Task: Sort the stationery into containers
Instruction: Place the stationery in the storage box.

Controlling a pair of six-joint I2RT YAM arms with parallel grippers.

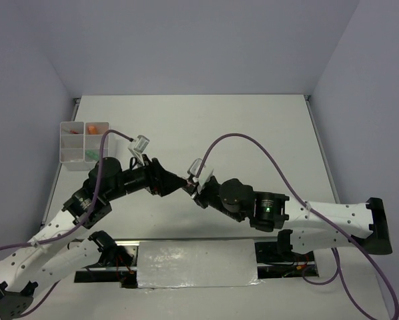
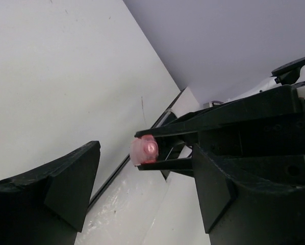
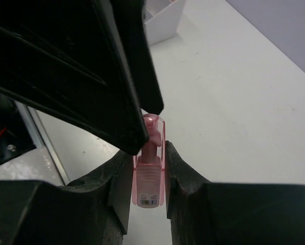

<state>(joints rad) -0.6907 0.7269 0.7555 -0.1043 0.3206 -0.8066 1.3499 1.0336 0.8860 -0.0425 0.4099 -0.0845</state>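
Observation:
My right gripper (image 1: pixel 193 187) is shut on a pink marker (image 3: pixel 149 173) with a clear pink cap, held above the table near its middle front. In the right wrist view its fingers (image 3: pixel 182 178) squeeze the marker's body. My left gripper (image 1: pixel 177 181) is open and faces it tip to tip. In the left wrist view the marker's end (image 2: pixel 145 149) shows between my spread left fingers (image 2: pixel 71 184), with the right gripper's thin fingers (image 2: pixel 193 127) clamped on it. The white four-compartment box (image 1: pixel 69 159) stands at the far left, holding an orange marker (image 1: pixel 93 127) and a green one (image 1: pixel 93 155).
One left finger (image 3: pixel 91 66) fills the upper left of the right wrist view, close beside the marker's tip. The box corner (image 3: pixel 165 28) shows behind it. A shiny metal plate (image 1: pixel 196 263) lies between the arm bases. Purple cables (image 1: pixel 266 150) loop over both arms.

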